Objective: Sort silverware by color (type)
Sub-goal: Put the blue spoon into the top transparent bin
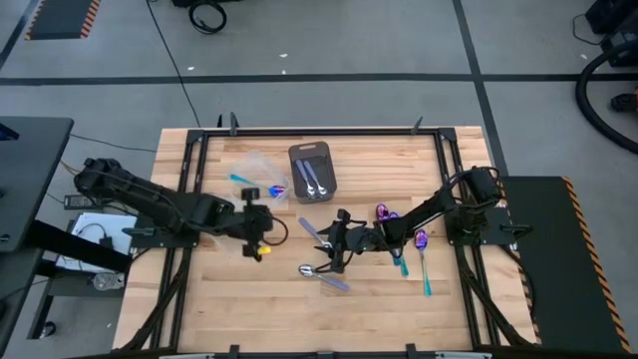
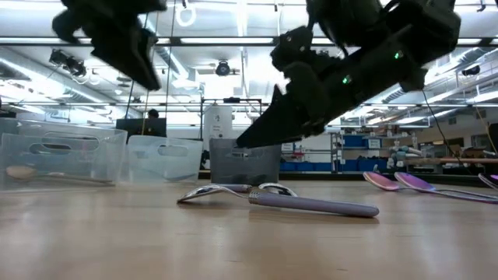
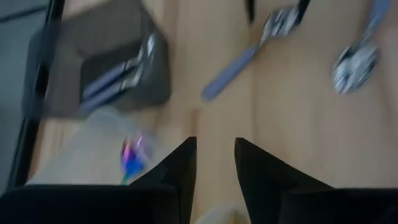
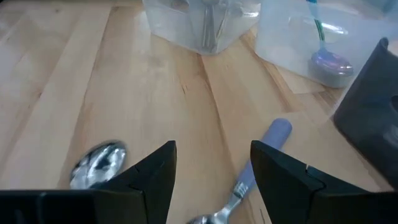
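My left gripper [image 3: 214, 144] hangs open and empty above the table's left middle [image 1: 256, 237], just over a gold spoon [image 1: 258, 251]. That gold spoon [image 2: 19, 173] lies in a clear tub [image 2: 62, 159]. My right gripper [image 4: 213, 149] stands open, a little above two silver spoons with lavender handles [image 1: 319, 271] [image 1: 317, 234]. One handle [image 4: 273, 134] shows between its fingers, untouched. Both lie flat on the wood. A dark grey tray [image 1: 313, 172] holds silver spoons. A second clear tub [image 1: 254, 175] holds a purple-bowled, teal-handled spoon [image 3: 130, 155].
Purple-bowled spoons with teal handles [image 1: 384, 212] [image 1: 421, 239] lie flat beside the right arm on the table's right. The tray and tubs stand toward the far middle. Bare wood [image 1: 249, 309] lies along the near edge.
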